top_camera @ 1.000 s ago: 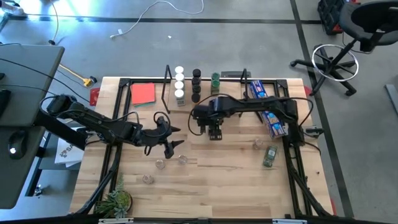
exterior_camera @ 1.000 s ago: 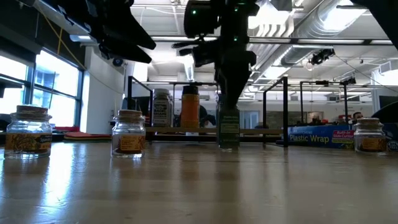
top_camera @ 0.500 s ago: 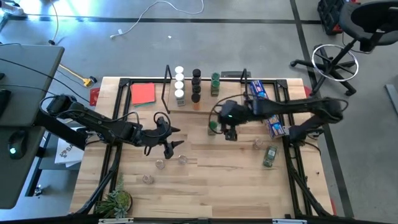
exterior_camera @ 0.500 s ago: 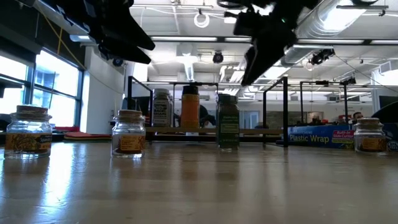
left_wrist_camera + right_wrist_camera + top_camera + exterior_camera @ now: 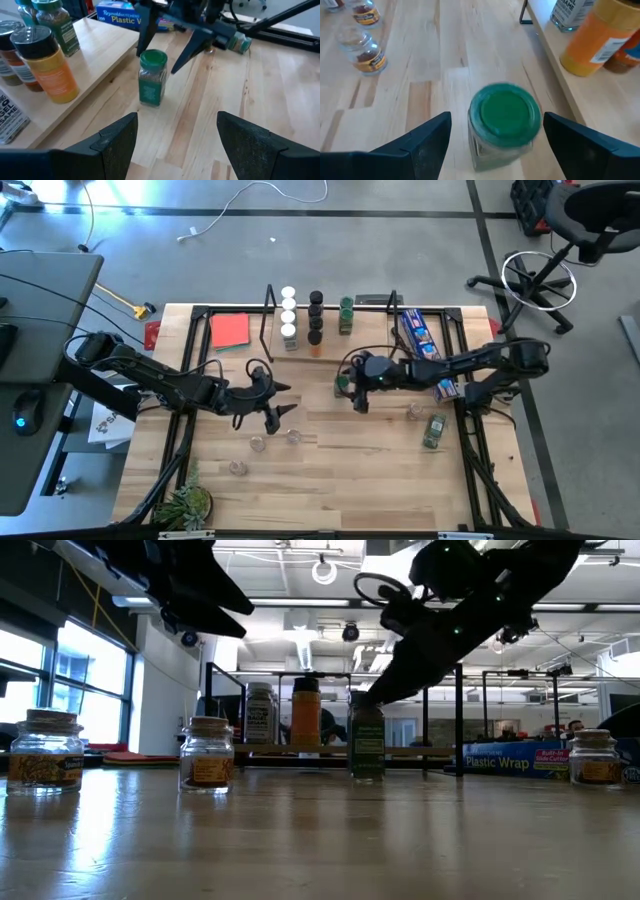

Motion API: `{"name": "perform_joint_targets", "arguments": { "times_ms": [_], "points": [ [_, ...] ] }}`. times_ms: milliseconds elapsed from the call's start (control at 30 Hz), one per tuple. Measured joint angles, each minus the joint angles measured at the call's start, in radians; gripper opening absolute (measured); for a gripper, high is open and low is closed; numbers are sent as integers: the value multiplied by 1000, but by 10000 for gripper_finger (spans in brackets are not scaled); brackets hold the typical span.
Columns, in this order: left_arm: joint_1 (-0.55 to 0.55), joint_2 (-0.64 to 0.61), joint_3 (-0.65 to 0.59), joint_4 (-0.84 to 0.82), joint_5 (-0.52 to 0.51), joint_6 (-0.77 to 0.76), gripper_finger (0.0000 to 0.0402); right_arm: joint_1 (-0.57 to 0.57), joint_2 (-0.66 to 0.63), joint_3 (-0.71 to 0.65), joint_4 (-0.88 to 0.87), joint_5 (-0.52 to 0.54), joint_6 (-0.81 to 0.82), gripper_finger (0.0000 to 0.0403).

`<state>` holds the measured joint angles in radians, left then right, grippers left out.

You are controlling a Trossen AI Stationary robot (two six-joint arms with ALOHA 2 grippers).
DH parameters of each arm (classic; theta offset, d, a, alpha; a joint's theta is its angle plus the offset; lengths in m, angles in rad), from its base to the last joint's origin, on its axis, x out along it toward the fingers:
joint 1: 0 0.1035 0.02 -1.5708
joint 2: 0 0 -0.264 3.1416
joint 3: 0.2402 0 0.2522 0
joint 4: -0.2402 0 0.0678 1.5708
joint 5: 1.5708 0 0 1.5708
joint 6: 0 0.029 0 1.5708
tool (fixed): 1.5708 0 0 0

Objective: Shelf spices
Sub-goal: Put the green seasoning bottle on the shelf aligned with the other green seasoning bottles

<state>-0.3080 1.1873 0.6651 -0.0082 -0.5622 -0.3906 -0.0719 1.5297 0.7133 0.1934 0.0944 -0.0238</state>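
Right now I see my right end effector point(image 5: 358, 404) spread open above an upright green-lidded jar point(image 5: 343, 385) on the tabletop point(image 5: 380, 470), just before the shelf point(image 5: 330, 348); left end effector point(image 5: 277, 413) hovers open, empty.

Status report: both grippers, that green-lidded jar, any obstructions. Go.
Right gripper open, straddling green-lidded jar, no grip. Left gripper open, empty, hovering mid-table. Jar upright on table, just off shelf. Nothing in the way.

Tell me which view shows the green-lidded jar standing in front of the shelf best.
Left wrist view: the jar stands whole and upright on the table, lid and label clear. The right wrist view looks down on its lid. The low view shows its side. The high view shows only a green speck by the right hand.
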Motion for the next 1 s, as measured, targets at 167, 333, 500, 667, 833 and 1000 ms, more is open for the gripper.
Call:
{"name": "perform_joint_targets", "arguments": {
  "times_ms": [167,333,500,667,833,1000],
  "points": [
    [0,0,0,9,0,0,268,0,51,42,-3,0,21,312],
    [0,0,0,10,0,0,268,0,52,68,-35,0,24,295],
    [0,0,0,10,0,0,268,0,52,104,-113,3,24,234],
    [0,0,0,9,0,0,268,0,53,149,-153,6,19,193],
    [0,0,0,9,0,0,268,-52,48,269,-235,8,-92,193],
    [0,0,0,7,0,0,268,-183,45,366,-343,-8,-221,193]
  ]
}}
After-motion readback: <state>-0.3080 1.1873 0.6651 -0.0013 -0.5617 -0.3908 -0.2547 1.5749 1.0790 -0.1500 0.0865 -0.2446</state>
